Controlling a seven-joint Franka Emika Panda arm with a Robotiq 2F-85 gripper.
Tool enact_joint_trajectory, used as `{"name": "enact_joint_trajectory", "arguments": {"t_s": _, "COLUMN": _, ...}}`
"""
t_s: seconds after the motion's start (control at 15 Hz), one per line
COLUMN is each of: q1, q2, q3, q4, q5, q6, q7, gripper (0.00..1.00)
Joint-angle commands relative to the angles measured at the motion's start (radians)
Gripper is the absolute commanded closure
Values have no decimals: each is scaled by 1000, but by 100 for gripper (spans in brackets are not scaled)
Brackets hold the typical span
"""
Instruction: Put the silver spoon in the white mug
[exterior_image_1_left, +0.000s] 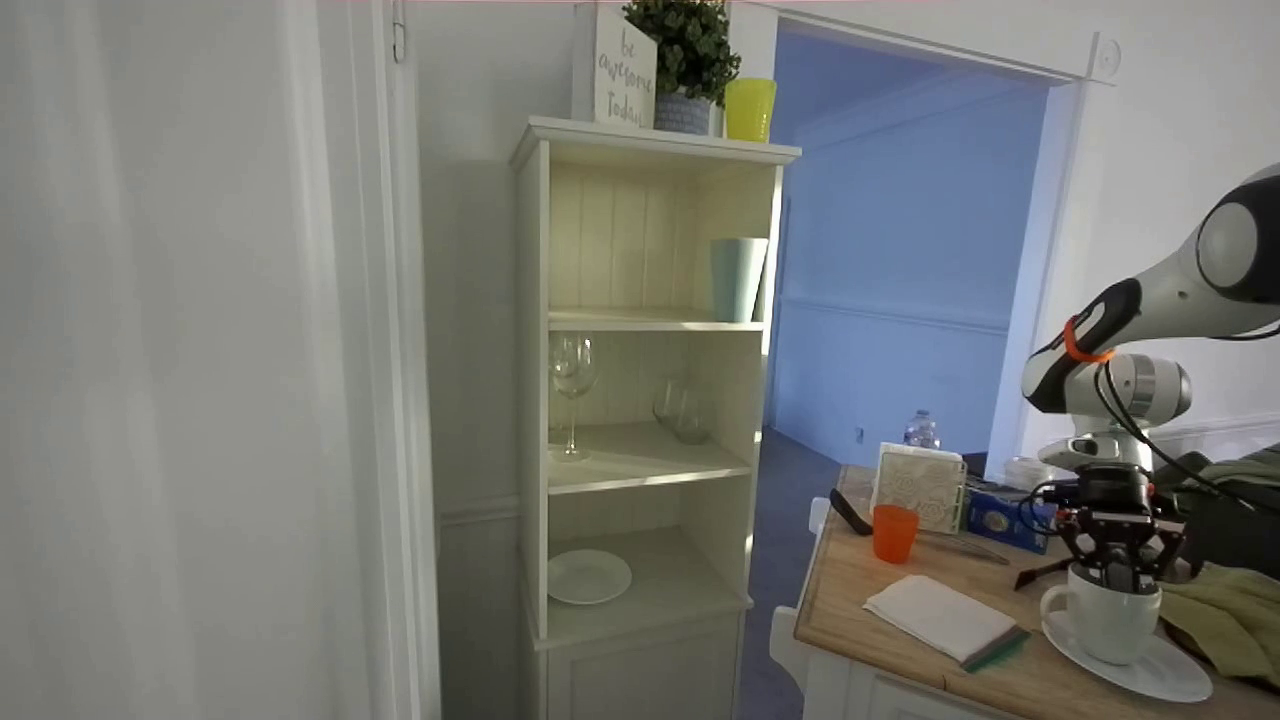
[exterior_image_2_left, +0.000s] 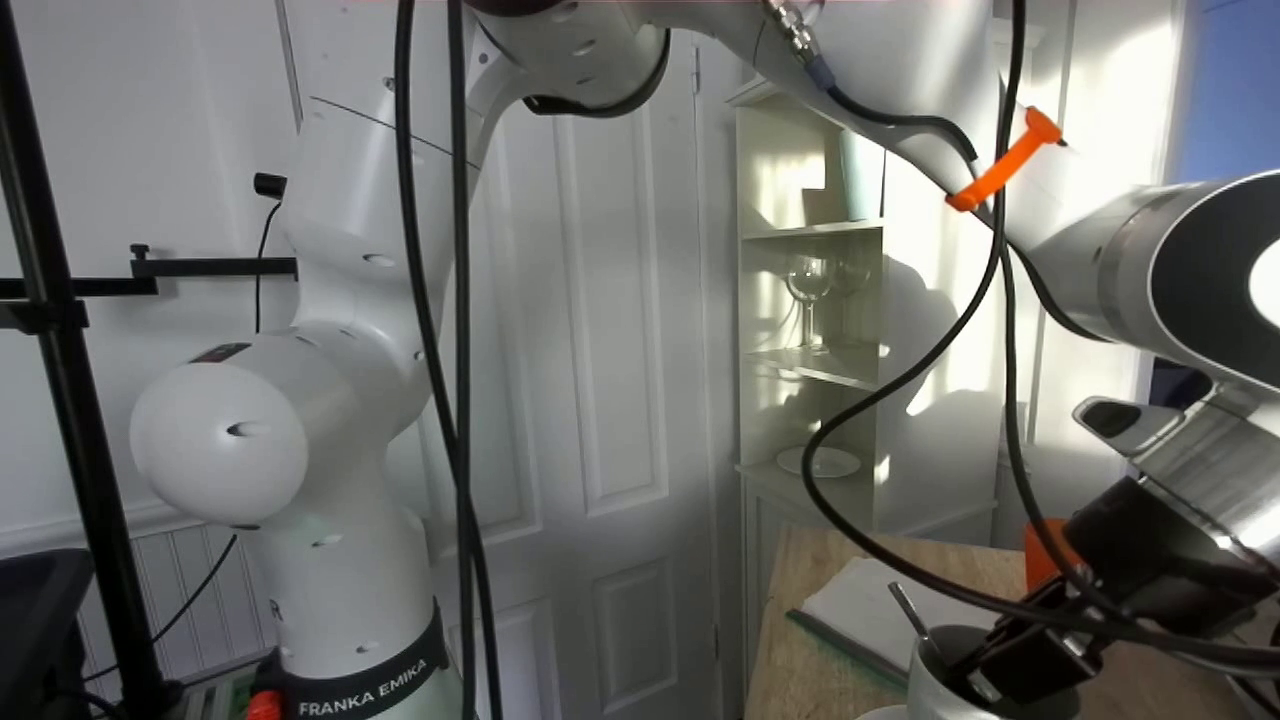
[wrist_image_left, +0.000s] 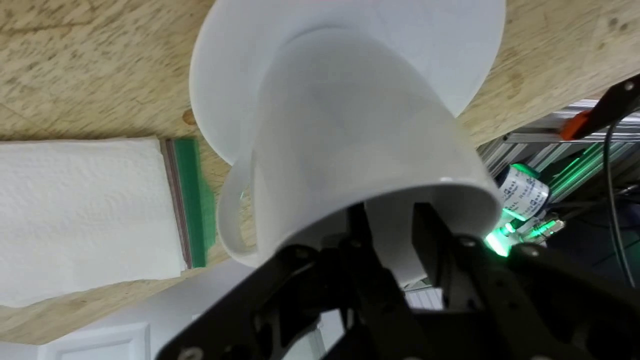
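Around the work, the wooden tabletop (exterior_image_1_left: 840, 590) carries a white paper stack (exterior_image_1_left: 935, 610) with a green edge, lying just beside the saucer (exterior_image_1_left: 1178, 672). In an exterior view, an orange cup (exterior_image_1_left: 894, 532) stands beyond the stack, a pale patterned holder (exterior_image_1_left: 915, 490) near it and a blue box (exterior_image_1_left: 1000, 520) next to that. An olive cloth (exterior_image_1_left: 1230, 620) lies on the saucer's far side from the stack. Well apart, a tall shelf unit (exterior_image_1_left: 650, 635) holds a stemmed glass (exterior_image_1_left: 572, 372) and a white plate (exterior_image_1_left: 588, 577), among other things. The white mug (exterior_image_1_left: 1110, 625) stands upright on the saucer, its handle toward the stack. A black cable (exterior_image_2_left: 1225, 651) crosses in front of the pincer (exterior_image_1_left: 1120, 578), and the pincer's body covers much of the mug's mouth. The pincer points down into the mug, whose wall surrounds its fingertips; in the wrist view they stand apart, a gap between them, released. The silver spoon (exterior_image_2_left: 908, 610) is in the mug too, just beside the pincer and outside its grip, its thin handle slanting up past the rim. The fingers are dark and blurred, so I cannot tell whether they touch the inner wall.
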Motion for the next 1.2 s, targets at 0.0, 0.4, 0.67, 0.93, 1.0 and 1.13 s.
{"name": "enact_joint_trajectory", "arguments": {"t_s": 0.0, "q1": 6, "q2": -37, "q3": -3, "q4": -37, "q5": -23, "q6": 27, "q7": 7, "gripper": 49}}
{"name": "enact_joint_trajectory", "arguments": {"t_s": 0.4, "q1": 16, "q2": -101, "q3": -8, "q4": -93, "q5": -35, "q6": 77, "q7": 7, "gripper": 50}}
{"name": "enact_joint_trajectory", "arguments": {"t_s": 0.67, "q1": 27, "q2": -164, "q3": -13, "q4": -160, "q5": -43, "q6": 133, "q7": 13, "gripper": 57}}
{"name": "enact_joint_trajectory", "arguments": {"t_s": 0.93, "q1": 44, "q2": -248, "q3": -24, "q4": -254, "q5": -57, "q6": 216, "q7": 28, "gripper": 66}}
{"name": "enact_joint_trajectory", "arguments": {"t_s": 1.0, "q1": 49, "q2": -274, "q3": -28, "q4": -281, "q5": -64, "q6": 239, "q7": 35, "gripper": 68}}
{"name": "enact_joint_trajectory", "arguments": {"t_s": 1.13, "q1": 59, "q2": -348, "q3": -39, "q4": -353, "q5": -80, "q6": 305, "q7": 57, "gripper": 68}}
